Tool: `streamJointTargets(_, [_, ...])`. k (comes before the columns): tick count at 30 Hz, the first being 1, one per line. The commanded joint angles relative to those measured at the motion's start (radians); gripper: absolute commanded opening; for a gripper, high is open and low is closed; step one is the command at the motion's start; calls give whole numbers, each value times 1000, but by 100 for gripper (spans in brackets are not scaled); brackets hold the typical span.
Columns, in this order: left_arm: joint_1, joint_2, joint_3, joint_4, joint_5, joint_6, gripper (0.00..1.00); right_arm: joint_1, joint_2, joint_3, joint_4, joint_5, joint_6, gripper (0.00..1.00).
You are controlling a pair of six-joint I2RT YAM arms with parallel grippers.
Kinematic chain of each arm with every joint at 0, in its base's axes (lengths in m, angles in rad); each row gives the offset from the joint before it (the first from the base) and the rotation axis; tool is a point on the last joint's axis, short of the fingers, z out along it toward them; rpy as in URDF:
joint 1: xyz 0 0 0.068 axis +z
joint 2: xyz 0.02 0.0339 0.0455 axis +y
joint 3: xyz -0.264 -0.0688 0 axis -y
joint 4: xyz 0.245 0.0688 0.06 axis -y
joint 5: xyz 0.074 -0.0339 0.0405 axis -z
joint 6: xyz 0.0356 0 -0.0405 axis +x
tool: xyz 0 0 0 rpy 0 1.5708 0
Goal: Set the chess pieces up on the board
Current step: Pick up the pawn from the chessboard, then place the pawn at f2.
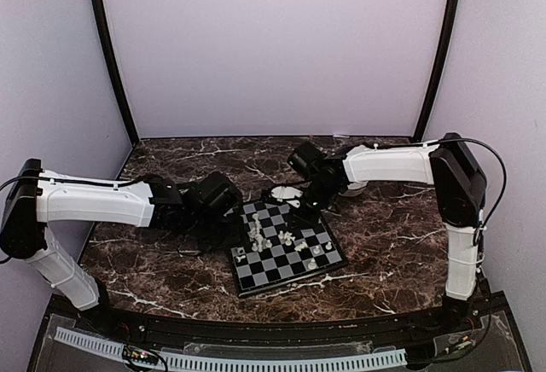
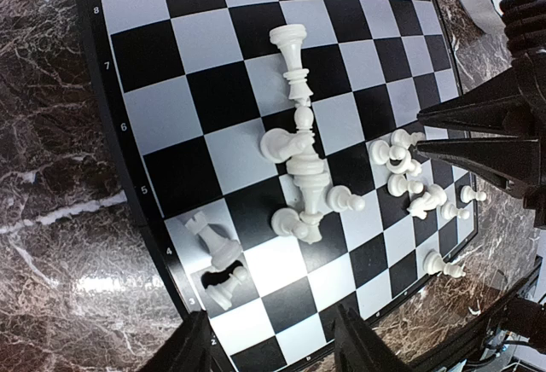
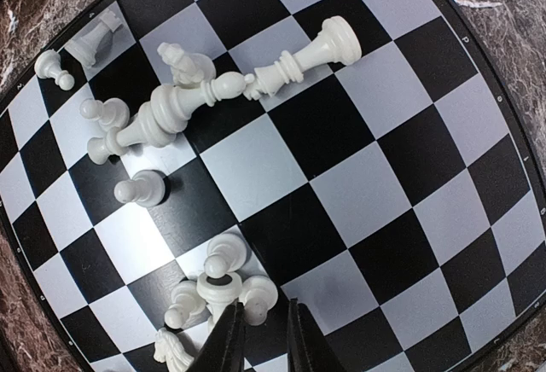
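Marble tabletop [image 1: 171, 261]: board [image 1: 256, 275] sits askew near centre, chess pieces [image 1: 281, 237] toppled across its middle. Left gripper [image 2: 273, 316] half open, empty. Right gripper [image 3: 262, 308] barely parted over a cluster; whether it grips one, cannot tell.

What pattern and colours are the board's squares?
Black and silver-grey checks on the board, clearest in the left wrist view.

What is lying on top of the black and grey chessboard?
Small cream-white plastic chess pieces, many tipped over in clusters on the flat checkered board. The right gripper hides whatever lies beneath its fingertips.
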Motion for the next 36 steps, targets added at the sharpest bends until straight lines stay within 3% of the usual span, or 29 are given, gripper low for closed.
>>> streamJointTargets(1, [6,-28,-13,-12,-6,-2,51,-1,28,28,3,-9,10,18])
streamJointTargets(8, [6,-25,-14,-11,-5,0,51,0,36,38,11,-14,16,17])
streamJointTargets(17, [6,-11,5,-15,-3,7,51,-2,-12,35,25,16,10,3])
streamJointTargets(23, [6,-3,16,-14,-8,13,51,-5,-145,-46,36,33,-31,2])
streamJointTargets(28, [6,17,35,-12,-2,21,51,-2,-258,-189,18,-69,-88,2])
streamJointTargets(36, [6,21,42,-11,1,22,51,29,-282,-305,15,-97,-120,2])
